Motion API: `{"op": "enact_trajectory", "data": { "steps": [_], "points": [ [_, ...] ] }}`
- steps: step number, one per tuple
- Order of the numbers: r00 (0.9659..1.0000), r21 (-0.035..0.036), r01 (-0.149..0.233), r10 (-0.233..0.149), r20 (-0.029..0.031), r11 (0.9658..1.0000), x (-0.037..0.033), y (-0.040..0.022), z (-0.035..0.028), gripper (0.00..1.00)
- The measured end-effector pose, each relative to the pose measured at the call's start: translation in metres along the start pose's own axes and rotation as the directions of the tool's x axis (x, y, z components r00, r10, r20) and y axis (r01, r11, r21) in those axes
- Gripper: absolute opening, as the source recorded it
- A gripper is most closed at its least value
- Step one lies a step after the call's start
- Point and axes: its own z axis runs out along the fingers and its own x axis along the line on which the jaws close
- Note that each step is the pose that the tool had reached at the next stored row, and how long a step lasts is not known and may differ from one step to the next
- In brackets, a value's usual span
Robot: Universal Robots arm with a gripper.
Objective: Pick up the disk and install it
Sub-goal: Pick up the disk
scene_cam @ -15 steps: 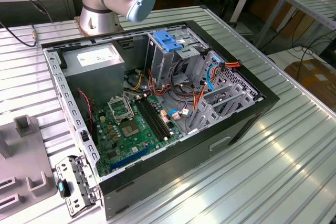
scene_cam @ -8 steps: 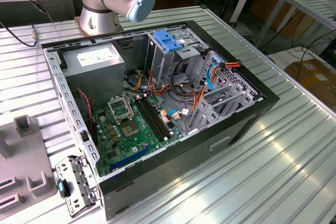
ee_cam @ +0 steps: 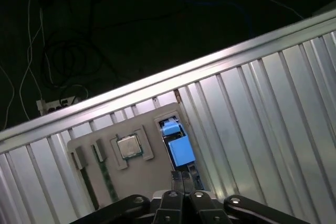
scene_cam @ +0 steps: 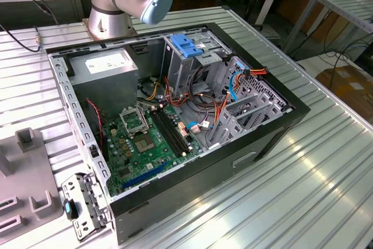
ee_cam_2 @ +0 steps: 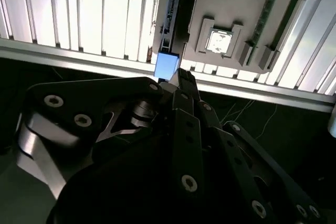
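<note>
While the disk (ee_cam: 181,150) waits for pickup, it stands on edge in a slot of the grey holder tray (ee_cam: 149,124). Its bright blue end tab faces upward, probably so that a narrow pinch can reach it. In the first wrist view the gripper (ee_cam: 182,176) hangs over that tab with its fingers drawn together and nothing between them, so the disk is not grasped and sits in its slot. Beside the slot, the tray keeps a processor chip (ee_cam: 128,147) in its own pocket, apart from the disk. In the exterior view the open computer case (scene_cam: 256,144) lies on the ribbed metal table (scene_cam: 326,161). The tray rests near it, at the exterior view's left.
</note>
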Motion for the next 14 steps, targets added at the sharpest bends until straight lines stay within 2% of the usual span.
{"op": "enact_trajectory", "data": {
  "steps": [3, 6, 8, 11, 12, 14],
  "points": [
    [0.9990, 0.0004, 0.046, -0.046, 0.0002, 0.9990, 0.0000, 0.0000, 0.0000, 0.11],
    [0.9959, 0.0008, 0.090, -0.090, 0.0002, 0.9959, 0.0000, 0.0000, 0.0000, 0.11],
    [0.9921, 0.0011, 0.126, -0.126, 0.0003, 0.9921, 0.0000, 0.0000, 0.0000, 0.11],
    [0.9829, 0.0017, 0.184, -0.184, 0.0003, 0.9829, 0.0000, 0.0000, 0.0001, 0.11],
    [0.9812, 0.0018, 0.193, -0.193, 0.0003, 0.9812, 0.0001, 0.0002, 0.0001, 0.11],
    [0.9803, 0.0017, 0.198, -0.198, 0.0003, 0.9803, 0.0001, 0.0003, 0.0001, 0.11]
  ]
}}
